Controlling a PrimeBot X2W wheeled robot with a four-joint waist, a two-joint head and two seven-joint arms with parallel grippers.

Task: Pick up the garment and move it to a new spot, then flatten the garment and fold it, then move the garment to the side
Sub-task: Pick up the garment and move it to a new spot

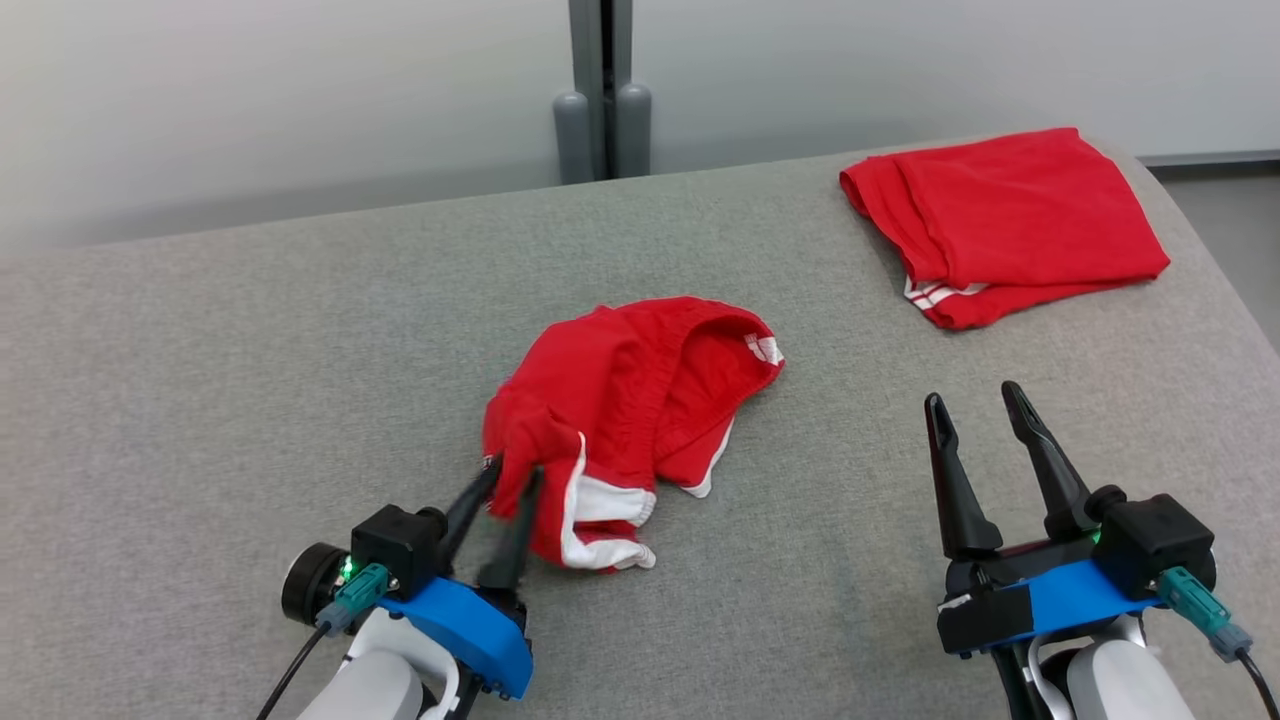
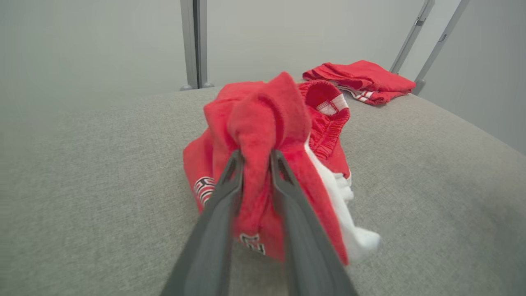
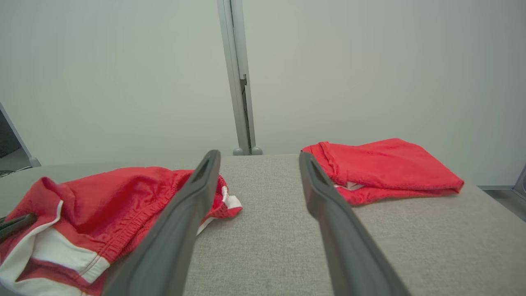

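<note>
Two dark tapered fingers of the left gripper [image 1: 513, 470], lower left, pinch a soft bunched fold of the crumpled red shorts [image 1: 640, 400], white-trimmed with a gathered waistband, lying mid-frame on the grey woven surface [image 1: 250, 350]. Right gripper [image 1: 972, 394], lower right, stands spread and empty. Another red garment [image 1: 1010, 215] lies folded flat, upper right.

Head view from above; both wrist views low, close; garment [image 1: 640, 400] common throughout.

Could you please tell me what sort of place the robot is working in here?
Probably a lab or test bay for folding practice: a grey fabric-covered table, plain pale walls with a grey post, a crumpled red garment and a folded red garment.
</note>
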